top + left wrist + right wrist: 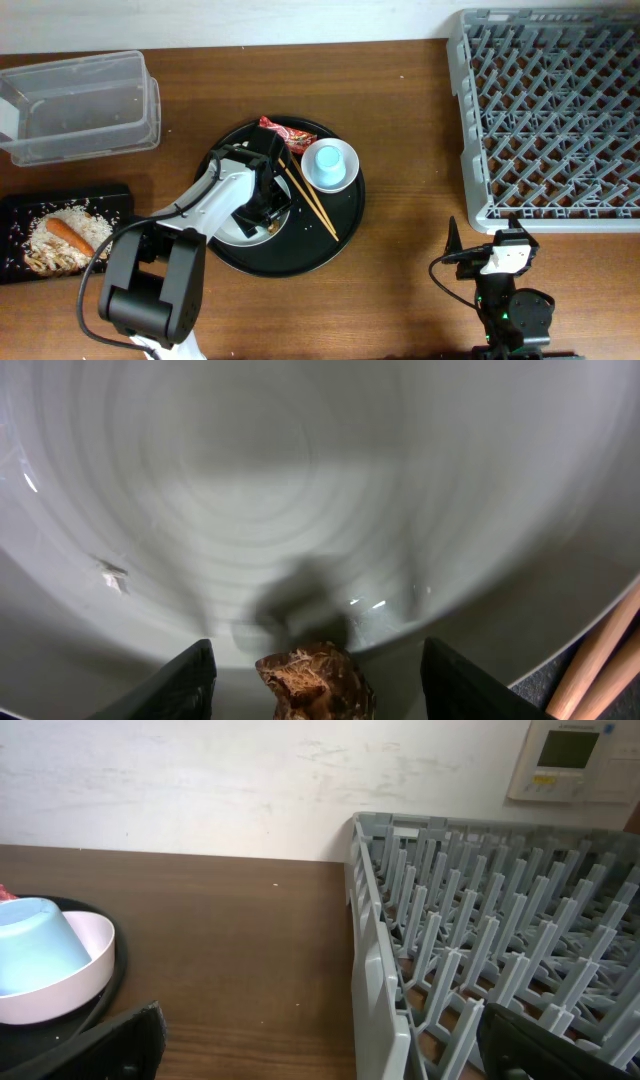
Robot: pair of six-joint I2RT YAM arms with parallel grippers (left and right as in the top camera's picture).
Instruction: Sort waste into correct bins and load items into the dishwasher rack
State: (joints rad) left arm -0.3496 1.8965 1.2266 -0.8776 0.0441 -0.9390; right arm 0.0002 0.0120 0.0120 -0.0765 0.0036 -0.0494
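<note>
left gripper (318,660) is hovering inside the round white plate-like bowl (300,480), jaws standing partly apart. a brown crusty food bit (315,685) is sitting between them, a gap showing on either side. two thin light wooden chopsticks (600,660) are lying right of the jaws. right gripper (320,1020) is standing wide, holding nothing. the large grey plastic pegged rack (480,920) is sitting ahead-right of its jaws, the small light-blue cup (30,945) ahead-left.
</note>
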